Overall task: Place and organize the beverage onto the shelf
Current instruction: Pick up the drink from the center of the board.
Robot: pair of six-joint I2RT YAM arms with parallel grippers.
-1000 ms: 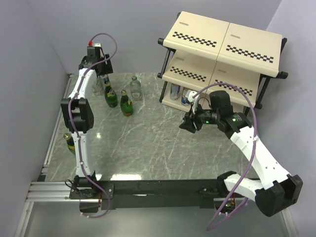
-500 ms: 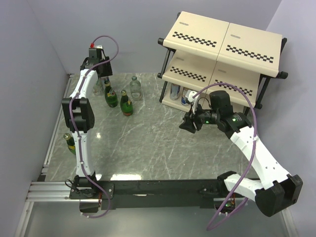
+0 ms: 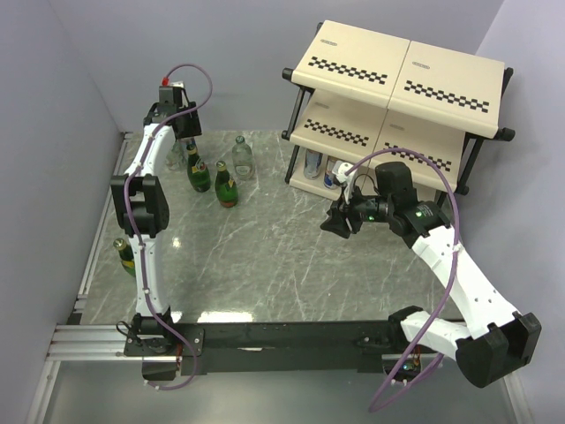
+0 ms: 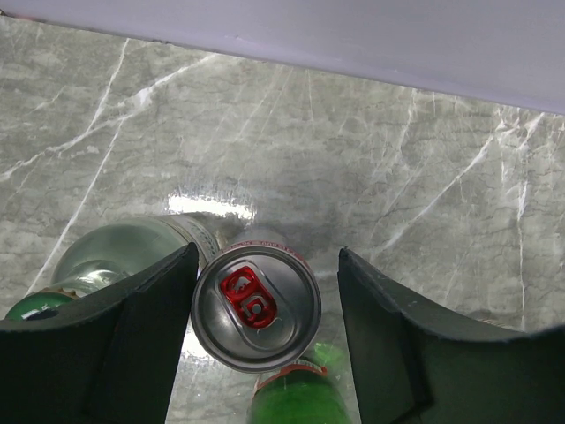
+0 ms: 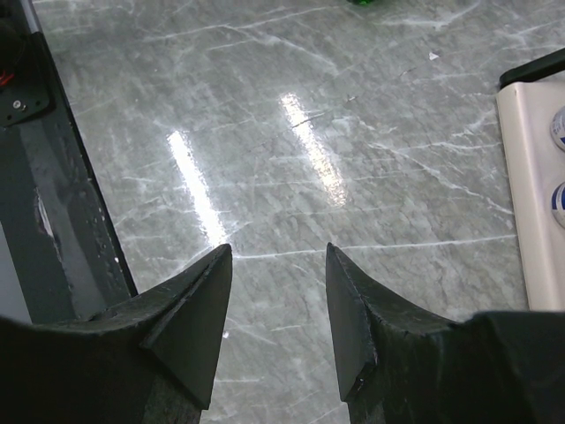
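My left gripper (image 3: 183,132) is at the back left of the table. In the left wrist view it (image 4: 267,265) is open, with a slim silver can with a red tab (image 4: 256,306) upright between its fingers (image 4: 115,344). The left finger is close to the can and a gap shows on the right. A clear bottle (image 4: 132,252) and a green bottle (image 4: 296,393) stand right beside the can. Two green bottles (image 3: 199,173) (image 3: 227,185) and a clear bottle (image 3: 243,157) stand nearby. My right gripper (image 3: 337,221) (image 5: 278,265) is open and empty above the table, in front of the shelf (image 3: 397,66).
Two cans (image 3: 312,162) (image 3: 334,172) stand on the shelf's lowest board, whose edge shows in the right wrist view (image 5: 530,177). A green bottle (image 3: 124,254) stands at the table's left edge beside the left arm. The back wall is close behind the left gripper.
My left gripper has shifted slightly at the back left. The right arm has not moved.
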